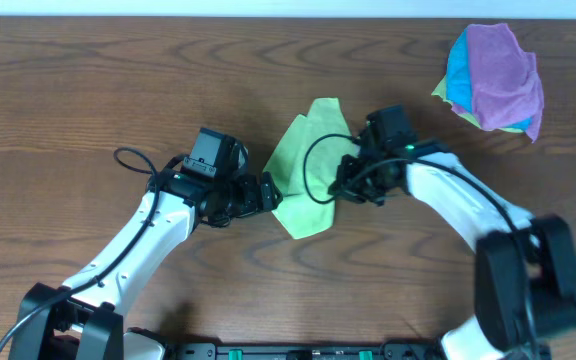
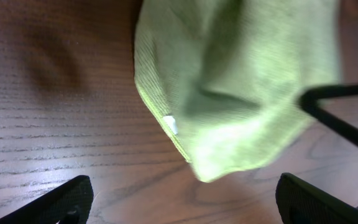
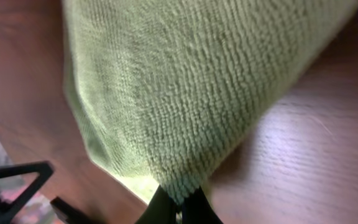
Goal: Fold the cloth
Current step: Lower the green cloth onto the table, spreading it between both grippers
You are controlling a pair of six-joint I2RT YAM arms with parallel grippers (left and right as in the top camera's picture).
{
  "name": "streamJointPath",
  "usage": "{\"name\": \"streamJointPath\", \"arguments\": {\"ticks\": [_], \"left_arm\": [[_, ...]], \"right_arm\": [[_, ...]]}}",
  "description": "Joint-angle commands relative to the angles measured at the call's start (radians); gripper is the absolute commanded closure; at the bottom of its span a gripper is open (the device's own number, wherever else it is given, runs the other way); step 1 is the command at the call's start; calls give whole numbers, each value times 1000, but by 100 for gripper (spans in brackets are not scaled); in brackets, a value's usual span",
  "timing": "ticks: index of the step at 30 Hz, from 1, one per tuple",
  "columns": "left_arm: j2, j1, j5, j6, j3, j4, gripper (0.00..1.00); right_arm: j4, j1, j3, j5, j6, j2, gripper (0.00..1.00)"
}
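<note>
Your overhead camera looks straight down on the wooden counter [image 1: 88, 70], with the left arm [image 1: 138, 235] and right arm [image 1: 458, 200] reaching in from 6 o'clock. Both wrist cameras sit close above the counter. All three views share the lime-green cloth [image 1: 290, 160].

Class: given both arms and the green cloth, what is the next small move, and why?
Probably ease the left end effector forward and shut it on the cloth edge near the white tag. The right end effector pinches a corner; the left is open, with that edge just ahead of it.
</note>
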Motion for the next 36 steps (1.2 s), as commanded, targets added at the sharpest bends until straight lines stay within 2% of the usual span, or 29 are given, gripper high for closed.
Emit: {"name": "streamJointPath", "arguments": {"ticks": [1, 11, 19, 26, 33, 36], "left_arm": [[7, -3, -6, 22, 24, -3, 5], [8, -4, 22, 21, 24, -3, 5], [7, -23, 28, 18, 24, -7, 5], [8, -92, 26, 10, 24, -2, 5], [8, -140, -3, -37, 24, 6, 5], [8, -141, -3, -50, 24, 9, 5]], "right_arm": [[-44, -26, 17, 72, -48, -77, 99], [-200, -80, 17, 233, -90, -148, 99], [-207, -116, 17, 338, -93, -148, 99], [-213, -142, 17, 458, -92, -148, 99], [-211, -153, 17, 573, -84, -148, 98], [-210, -159, 17, 603, -84, -148, 87]]}}
